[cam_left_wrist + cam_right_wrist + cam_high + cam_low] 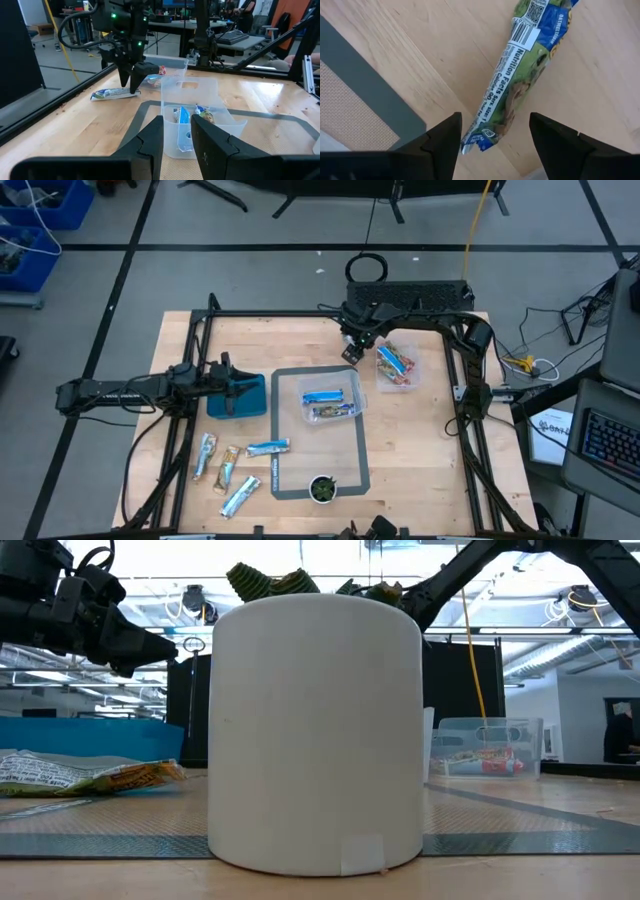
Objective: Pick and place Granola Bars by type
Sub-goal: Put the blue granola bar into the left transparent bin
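One granola bar (520,70) with a blue and green wrapper lies flat on the wood near the table's far edge. My right gripper (495,122) hangs open above it, pointing steeply down; its fingers stand on either side of the bar's nearer end and touch nothing. The left wrist view shows this gripper (129,86) just over the bar (114,93). One clear container (330,402) holds a light blue bar and a green-brown one, and another (397,367) holds blue and orange-red ones. Several more bars (228,468) lie at the near left. My left gripper (237,392) waits level and open over a blue tray (250,402).
A grey mat (360,455) frames the middle container. A small white pot with a green plant (322,488) stands on the mat's near edge and fills the low view (315,730). A black frame (462,395) runs along the table's sides.
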`<state>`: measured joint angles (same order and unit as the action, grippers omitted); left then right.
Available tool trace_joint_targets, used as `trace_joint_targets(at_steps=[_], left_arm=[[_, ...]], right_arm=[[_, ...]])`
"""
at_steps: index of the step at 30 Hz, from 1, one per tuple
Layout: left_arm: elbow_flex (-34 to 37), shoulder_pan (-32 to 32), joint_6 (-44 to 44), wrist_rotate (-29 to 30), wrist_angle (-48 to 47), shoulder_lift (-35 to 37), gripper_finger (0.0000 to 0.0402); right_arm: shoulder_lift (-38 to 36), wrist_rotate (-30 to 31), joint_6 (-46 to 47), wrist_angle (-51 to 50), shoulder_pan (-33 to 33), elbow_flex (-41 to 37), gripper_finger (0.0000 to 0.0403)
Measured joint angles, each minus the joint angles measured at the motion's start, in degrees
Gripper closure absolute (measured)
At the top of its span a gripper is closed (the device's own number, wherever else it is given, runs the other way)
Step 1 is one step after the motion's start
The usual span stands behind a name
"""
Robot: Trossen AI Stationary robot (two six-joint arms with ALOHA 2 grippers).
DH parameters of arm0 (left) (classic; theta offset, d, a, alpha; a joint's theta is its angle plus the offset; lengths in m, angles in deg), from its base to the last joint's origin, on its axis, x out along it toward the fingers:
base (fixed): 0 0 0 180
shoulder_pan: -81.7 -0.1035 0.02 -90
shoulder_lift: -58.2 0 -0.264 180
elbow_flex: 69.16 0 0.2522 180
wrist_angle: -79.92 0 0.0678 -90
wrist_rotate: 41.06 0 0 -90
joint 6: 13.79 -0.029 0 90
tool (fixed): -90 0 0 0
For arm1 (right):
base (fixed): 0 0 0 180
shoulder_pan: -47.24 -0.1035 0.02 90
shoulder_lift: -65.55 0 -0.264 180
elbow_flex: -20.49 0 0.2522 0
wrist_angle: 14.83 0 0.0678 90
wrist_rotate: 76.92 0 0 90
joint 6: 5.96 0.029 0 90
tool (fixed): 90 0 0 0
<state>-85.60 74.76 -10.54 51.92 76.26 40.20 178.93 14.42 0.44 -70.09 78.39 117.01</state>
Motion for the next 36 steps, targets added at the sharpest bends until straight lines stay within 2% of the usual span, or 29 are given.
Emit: trace_joint_targets(at_steps=[5, 9, 13, 19, 21, 28, 36], left_arm=[[0.00, 0.00, 0.00, 0.00, 0.00, 0.02, 0.0298], [0.00, 0.00, 0.00, 0.00, 0.00, 0.02, 0.0298], [0.00, 0.00, 0.00, 0.00, 0.00, 0.00, 0.0298], [0.00, 0.00, 0.00, 0.00, 0.00, 0.01, 0.0298], [0.00, 0.00, 0.00, 0.00, 0.00, 0.01, 0.0298], [0.00, 0.00, 0.00, 0.00, 0.00, 0.02, 0.0298], [0.00, 0.00, 0.00, 0.00, -0.02, 0.02, 0.0298]], right_arm=[[0.00, -0.04, 0.02, 0.27, 0.01, -0.02, 0.0180], [0.00, -0.02, 0.02, 0.98, 0.04, -0.07, 0.0205], [0.01, -0.45, 0.62, 2.38, 0.71, -0.07, 0.0259], [0.02, -4.63, 1.92, 4.48, 2.16, -0.12, 0.0374], [0.02, -4.60, 1.69, 4.50, 2.37, -0.11, 0.0394], [-1.21, -4.68, -0.29, 4.65, 2.48, -0.14, 0.0401], [-12.88, -4.60, -3.24, 6.99, -0.43, -0.15, 0.0402]])
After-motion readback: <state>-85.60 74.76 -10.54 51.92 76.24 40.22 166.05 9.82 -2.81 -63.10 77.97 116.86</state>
